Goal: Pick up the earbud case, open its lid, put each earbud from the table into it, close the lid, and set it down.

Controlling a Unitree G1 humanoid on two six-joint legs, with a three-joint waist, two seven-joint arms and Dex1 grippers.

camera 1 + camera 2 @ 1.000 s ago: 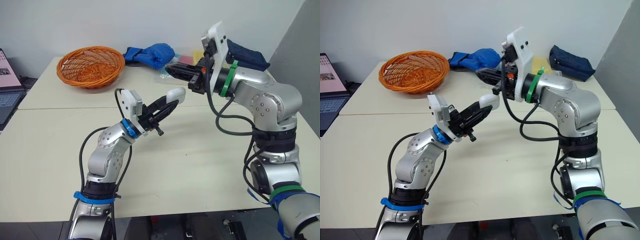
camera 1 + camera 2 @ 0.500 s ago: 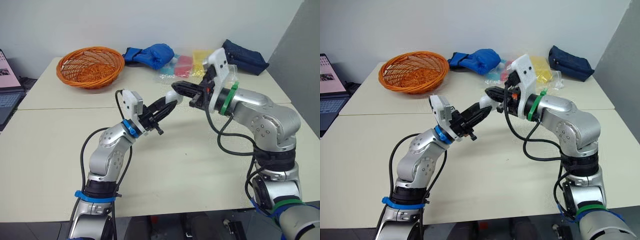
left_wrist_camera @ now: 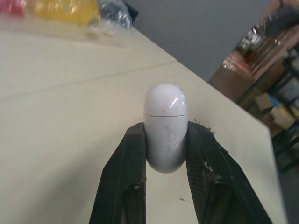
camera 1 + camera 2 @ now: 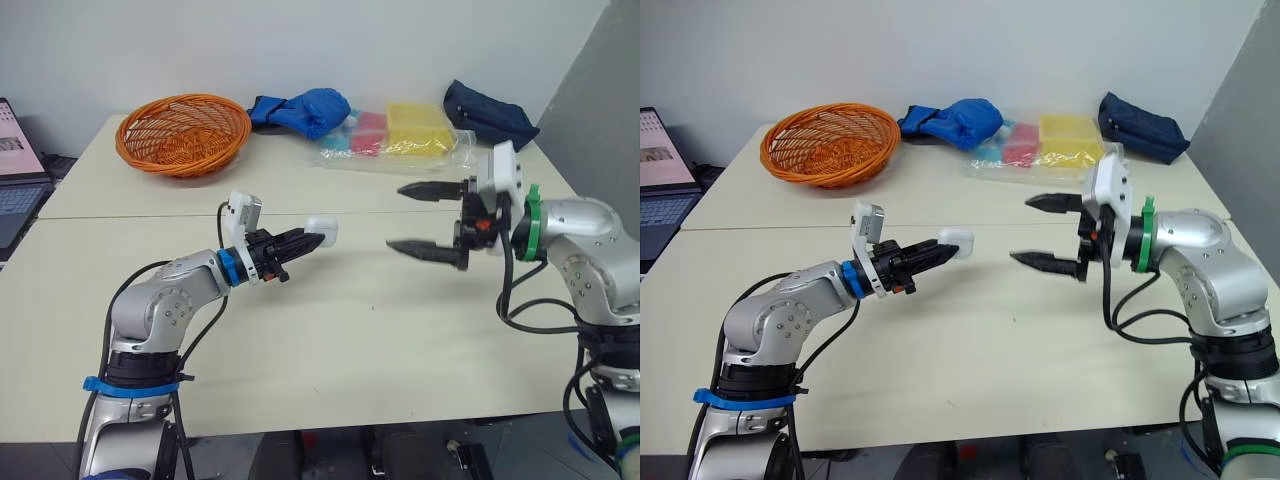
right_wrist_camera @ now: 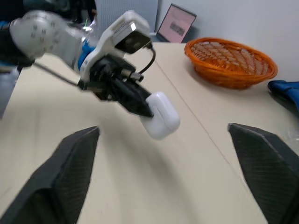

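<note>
My left gripper point(image 4: 300, 241) is clamped on the lower half of the white earbud case point(image 4: 322, 231). One black finger presses each side and the rounded lid end pokes out past my fingertips, with the lid seam closed. I hold it out over the cream table point(image 4: 330, 340). At 3 o'clock from the case my right gripper point(image 4: 400, 216) faces it, spread wide and holding nothing, apart from the case. At 11 o'clock sits the orange basket point(image 4: 182, 132), at 12 a blue cloth point(image 4: 300, 108), at 1 a clear bag point(image 4: 400, 135) of yellow and pink items, and at 2 a dark pouch point(image 4: 487, 113).
</note>
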